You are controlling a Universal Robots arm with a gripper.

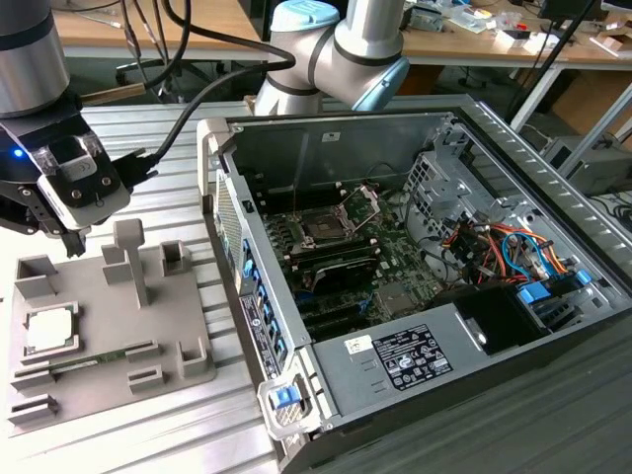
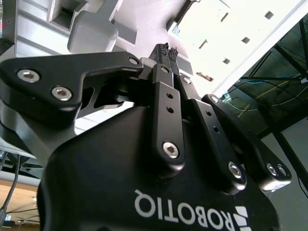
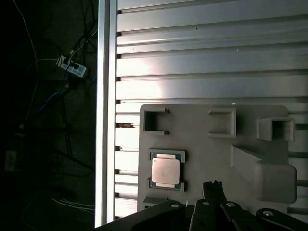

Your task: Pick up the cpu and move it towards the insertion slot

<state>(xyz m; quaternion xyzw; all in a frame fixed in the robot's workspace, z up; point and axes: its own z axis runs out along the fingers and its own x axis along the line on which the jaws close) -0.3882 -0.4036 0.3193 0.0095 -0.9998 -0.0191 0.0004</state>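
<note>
The cpu (image 1: 49,331) lies flat in a recess of the grey tray (image 1: 99,296) at the exterior view's left, its pale silvery top up. My gripper (image 1: 74,244) hangs above the tray's far edge, apart from the cpu, fingers shut with nothing between them. In the first wrist view the cpu (image 3: 166,171) sits on the tray (image 3: 202,154) beside my gripper (image 3: 211,185). The second wrist view shows my gripper (image 2: 168,50) with its black fingertips pressed together. The insertion slot (image 1: 321,229) lies inside the open computer case, its silver retention plate (image 1: 360,202) hinged up.
A thin green memory stick (image 1: 94,360) lies in the tray near the cpu. Grey posts (image 1: 128,259) rise from the tray close to my gripper. The case wall (image 1: 237,247) stands between tray and socket. Cables (image 1: 494,247) and a power supply (image 1: 415,355) fill the case's right.
</note>
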